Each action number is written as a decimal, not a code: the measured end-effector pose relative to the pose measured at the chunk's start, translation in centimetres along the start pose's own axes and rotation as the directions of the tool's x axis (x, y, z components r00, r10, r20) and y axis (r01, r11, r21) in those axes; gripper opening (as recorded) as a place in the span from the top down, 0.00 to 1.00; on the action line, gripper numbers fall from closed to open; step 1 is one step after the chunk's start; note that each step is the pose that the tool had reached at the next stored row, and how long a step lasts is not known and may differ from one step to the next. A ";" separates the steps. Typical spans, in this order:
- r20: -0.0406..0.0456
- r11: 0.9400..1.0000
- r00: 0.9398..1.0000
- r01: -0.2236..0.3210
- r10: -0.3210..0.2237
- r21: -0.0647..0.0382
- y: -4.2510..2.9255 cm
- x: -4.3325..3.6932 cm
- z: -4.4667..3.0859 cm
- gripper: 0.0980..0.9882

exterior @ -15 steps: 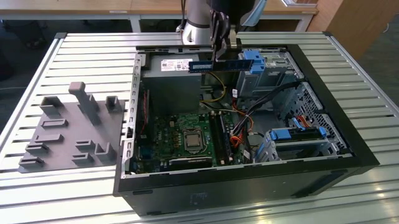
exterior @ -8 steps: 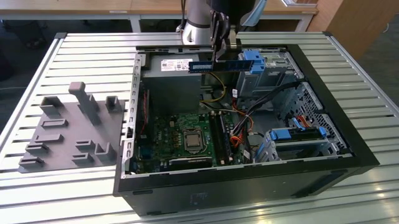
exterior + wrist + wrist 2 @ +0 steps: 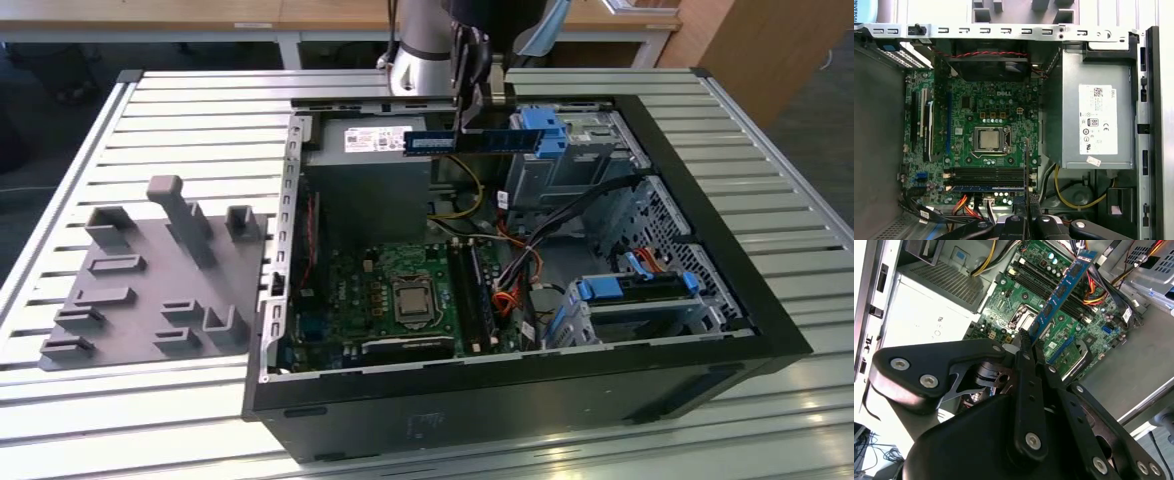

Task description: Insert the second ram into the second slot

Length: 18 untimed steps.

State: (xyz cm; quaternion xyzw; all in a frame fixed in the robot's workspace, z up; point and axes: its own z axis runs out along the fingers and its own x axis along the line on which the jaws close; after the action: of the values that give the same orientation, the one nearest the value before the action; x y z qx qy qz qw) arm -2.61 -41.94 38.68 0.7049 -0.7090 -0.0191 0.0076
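Exterior view cuts the arm (image 3: 420,50) off at the upper edge, so just its grey lower part and dark wrist show, coming straight down over the far side of the open computer case (image 3: 534,420); the gripper (image 3: 463,128) points downward, its fingers closed tight on the second ram stick (image 3: 505,141), taking it about the middle; the stick lies level, its long side running from the exterior view's left to the exterior view's right, held in the air at the far part of the case and well above the green board (image 3: 387,290). In the second wrist view the gripper (image 3: 1030,342) hides the near half of the stick (image 3: 1061,290); the blue far half juts out over the board (image 3: 1004,305), its black chips showing. In the first wrist view the stick (image 3: 1026,170) is seen edge-on, a thin dark line from the gripper (image 3: 1027,220), hard to make out against the board (image 3: 994,105); it crosses the memory slots (image 3: 989,175) at a right angle; a blue strip runs along one slot, and I cannot tell whether that is a seated stick, nor which slot is the second. A grey holder tray (image 3: 134,300) sits on the slatted table (image 3: 187,110) at the exterior view's left, beside the case.
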 end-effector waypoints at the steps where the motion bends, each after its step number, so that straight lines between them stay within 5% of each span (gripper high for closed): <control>1: 0.000 1.000 1.000 -0.002 0.002 0.000 0.00 0.00 0.00 0.96; 18: 0.001 1.000 1.000 -0.025 0.025 0.000 0.00 0.02 0.00 0.96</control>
State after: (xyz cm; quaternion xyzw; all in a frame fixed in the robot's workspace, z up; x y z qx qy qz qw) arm -2.61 -41.96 38.68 0.6960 -0.7177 -0.0192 0.0073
